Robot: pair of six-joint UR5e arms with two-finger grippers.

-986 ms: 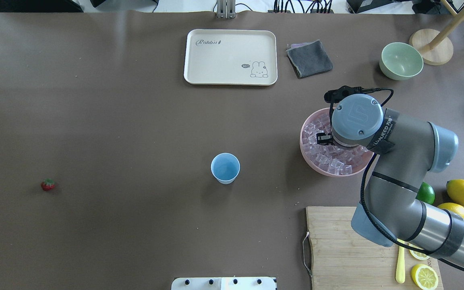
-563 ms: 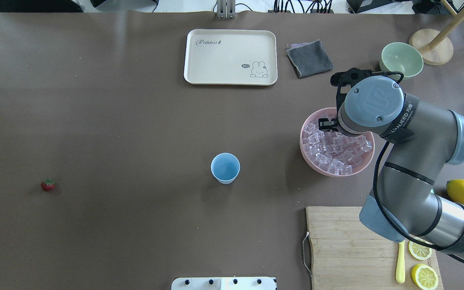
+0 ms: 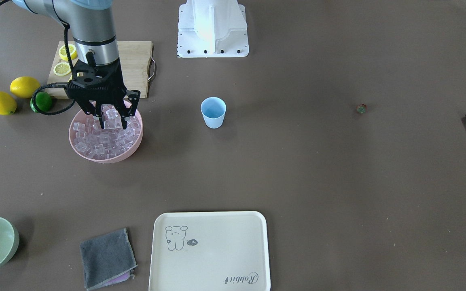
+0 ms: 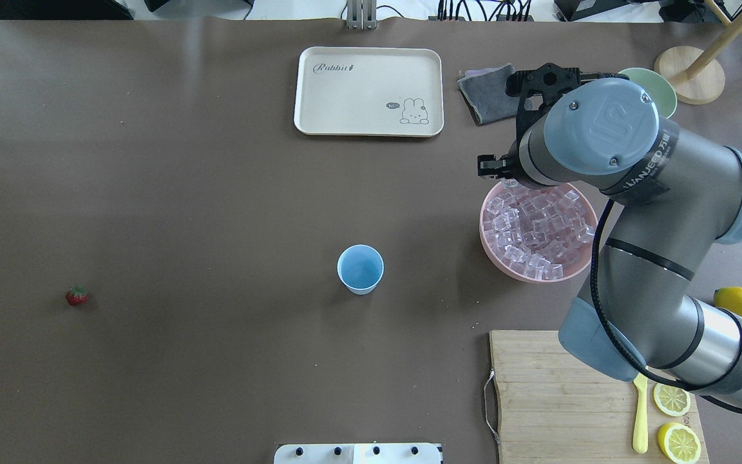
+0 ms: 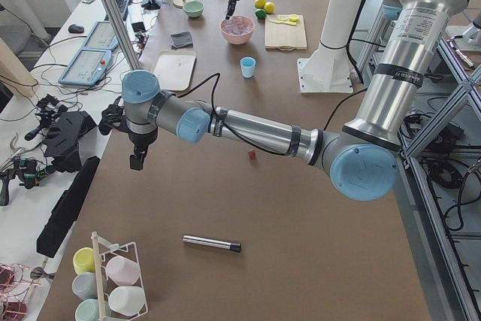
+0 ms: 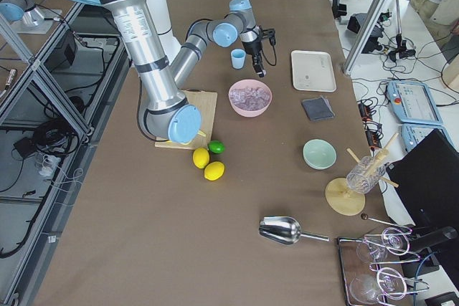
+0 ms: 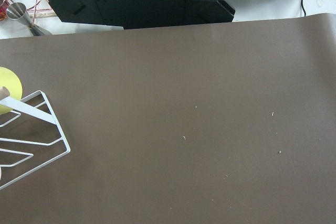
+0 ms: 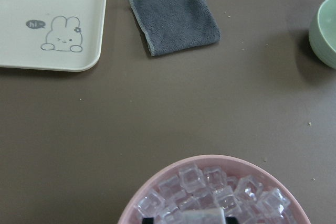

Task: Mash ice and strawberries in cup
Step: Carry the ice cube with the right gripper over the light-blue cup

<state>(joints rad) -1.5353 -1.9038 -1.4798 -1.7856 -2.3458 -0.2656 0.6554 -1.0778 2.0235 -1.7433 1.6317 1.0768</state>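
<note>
Legible markings, three items.

1. Cream tray point(image 4: 368, 90) on the worktop: the script word "Rabbit" stands in one corner. Beside the printed rabbit drawing is a small dark speech bubble reading "hi".
2. Right arm point(image 4: 661, 212): a black band behind the wrist joint carries white lettering, "WANJEED", followed by two characters too small to read.
3. Round grey-blue cap point(image 4: 603, 125) on the same joint: an embossed "UR" logo.
</note>
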